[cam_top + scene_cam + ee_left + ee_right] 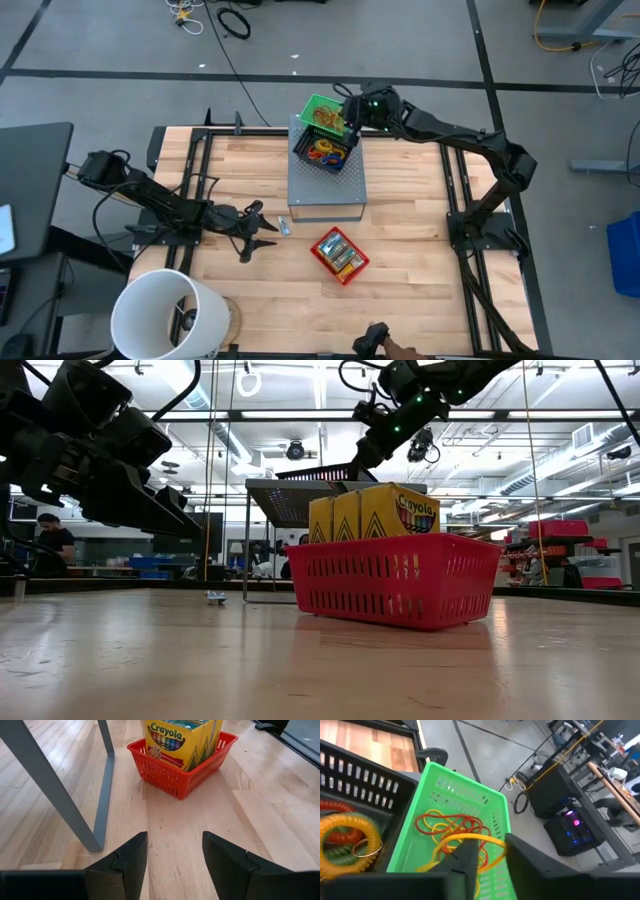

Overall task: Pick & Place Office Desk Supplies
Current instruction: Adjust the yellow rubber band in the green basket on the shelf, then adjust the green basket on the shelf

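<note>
Right wrist view shows rubber bands (452,832) tangled in the green basket (470,795), a yellow loop across the right pincer (490,857), its gap narrow. Overhead: basket on grey box (325,185) at counter's (400,290) 12 o'clock. Left pincer (262,232) spread, holding nothing, at 9 o'clock; red basket (340,256) of crayon boxes (400,510) centre.

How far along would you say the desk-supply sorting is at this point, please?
Done: rubber bands already lie in the green basket on the grey stand, and crayon boxes stand in the red basket.
In hand: the right gripper hovers over the green basket with a yellow band at its fingertips; whether it grips it is unclear.
Left: a small item lies on the table by the open, empty left gripper.
</note>
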You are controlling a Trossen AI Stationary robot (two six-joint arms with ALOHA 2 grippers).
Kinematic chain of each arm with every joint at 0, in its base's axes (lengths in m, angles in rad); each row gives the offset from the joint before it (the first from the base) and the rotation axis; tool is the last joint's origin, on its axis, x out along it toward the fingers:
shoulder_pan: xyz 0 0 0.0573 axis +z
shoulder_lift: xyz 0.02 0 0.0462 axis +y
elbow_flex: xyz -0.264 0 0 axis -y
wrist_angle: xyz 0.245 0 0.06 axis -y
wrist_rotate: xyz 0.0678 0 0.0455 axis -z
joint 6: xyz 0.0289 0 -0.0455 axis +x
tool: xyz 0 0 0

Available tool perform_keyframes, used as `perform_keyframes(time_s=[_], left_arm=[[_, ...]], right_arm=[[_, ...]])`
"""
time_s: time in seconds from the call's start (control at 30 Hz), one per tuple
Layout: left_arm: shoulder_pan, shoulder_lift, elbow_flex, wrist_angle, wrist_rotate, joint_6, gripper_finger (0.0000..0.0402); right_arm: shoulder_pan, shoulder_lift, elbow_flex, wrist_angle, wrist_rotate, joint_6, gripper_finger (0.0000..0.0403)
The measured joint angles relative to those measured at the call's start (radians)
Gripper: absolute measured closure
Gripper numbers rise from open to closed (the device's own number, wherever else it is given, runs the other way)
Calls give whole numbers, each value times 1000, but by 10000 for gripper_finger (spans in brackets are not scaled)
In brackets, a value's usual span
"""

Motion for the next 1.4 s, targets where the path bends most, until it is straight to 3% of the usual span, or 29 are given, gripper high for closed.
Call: perform_keyframes(time_s=[0.2,0.33,0.63,0.83,0.93,1.07,1.27,1.4], left_arm=[[0,0,0,0,0,4,208],[0,0,0,0,0,4,208],[0,0,0,0,-1,4,208],[0,0,0,0,-1,4,208],[0,0,0,0,-1,4,208],[0,0,0,-1,-1,4,208],[0,0,0,-1,-1,4,208],[0,0,0,-1,-1,4,208]], right_arm=[[4,0,0,-40,20,10,213],[28,0,0,-79,66,-22,183],[71,-1,104,-312,88,-7,185],[73,-3,190,-360,67,38,197],[82,-3,210,-403,5,90,208],[151,-2,210,-468,2,160,246],[336,-2,210,-517,142,207,380],[444,-2,202,-496,174,255,396]])
